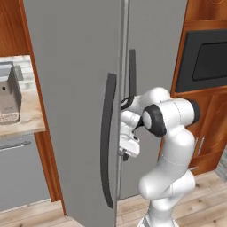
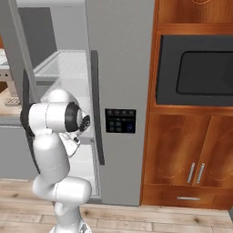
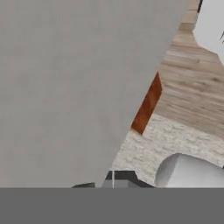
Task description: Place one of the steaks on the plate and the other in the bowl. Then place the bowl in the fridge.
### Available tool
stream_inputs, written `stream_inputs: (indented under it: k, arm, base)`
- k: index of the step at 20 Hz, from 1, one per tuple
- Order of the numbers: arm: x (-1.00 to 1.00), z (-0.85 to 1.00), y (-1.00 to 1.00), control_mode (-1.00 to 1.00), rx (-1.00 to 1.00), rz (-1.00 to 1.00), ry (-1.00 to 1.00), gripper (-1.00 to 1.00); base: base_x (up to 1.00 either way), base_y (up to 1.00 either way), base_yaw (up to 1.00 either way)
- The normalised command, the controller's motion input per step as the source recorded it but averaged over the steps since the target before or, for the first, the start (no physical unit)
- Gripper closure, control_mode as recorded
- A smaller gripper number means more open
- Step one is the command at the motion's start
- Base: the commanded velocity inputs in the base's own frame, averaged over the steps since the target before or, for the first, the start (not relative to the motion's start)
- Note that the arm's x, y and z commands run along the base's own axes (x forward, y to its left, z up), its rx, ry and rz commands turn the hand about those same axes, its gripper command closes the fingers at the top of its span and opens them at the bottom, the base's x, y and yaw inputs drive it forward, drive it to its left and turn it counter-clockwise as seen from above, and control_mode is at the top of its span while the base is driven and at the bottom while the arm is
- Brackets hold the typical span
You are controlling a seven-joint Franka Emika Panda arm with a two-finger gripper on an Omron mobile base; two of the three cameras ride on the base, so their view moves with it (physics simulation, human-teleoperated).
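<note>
The tall grey two-door fridge (image 1: 75,88) is seen close in front of the robot, and its left door (image 1: 66,111) is swung partly open toward the base, so that white shelves (image 2: 61,68) are exposed in the right base view. A dark dispenser panel (image 2: 120,120) is set into the closed right door (image 2: 120,91), and a long dark vertical handle (image 1: 106,137) runs down the open door's edge, with the second handle (image 1: 132,73) just behind it. To the right of the fridge a dark built-in oven (image 2: 195,70) is framed in wood above wooden cabinet doors (image 2: 191,154). To the far left a pale stone counter (image 1: 20,115) is seen carrying a grey boxy appliance (image 1: 9,93). The white arm (image 1: 170,146) is bent leftward, and the gripper (image 1: 126,150) is held at the inner edge of the open door, just beside its handle. Whether its fingers are spread or pressed together cannot be told. In the hand view the grey door face (image 3: 74,87) lies close, with wooden floor (image 3: 192,87) beyond.
</note>
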Motion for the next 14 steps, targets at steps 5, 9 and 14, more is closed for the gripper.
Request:
stream_inputs:
  k: [5,9,14]
  arm:
    - [-0.61,-0.52,1.00,-1.00,-0.01,0.21,-0.16,1.00]
    - [-0.58,-0.23,1.00,-1.00,0.02,0.31,-0.15,1.00]
    - [-0.54,-0.21,1.00,-1.00,0.03,0.33,-0.11,1.00]
  base:
    - [0.00,0.00,0.00]
    - [0.00,0.00,0.00]
    - [0.00,0.00,0.00]
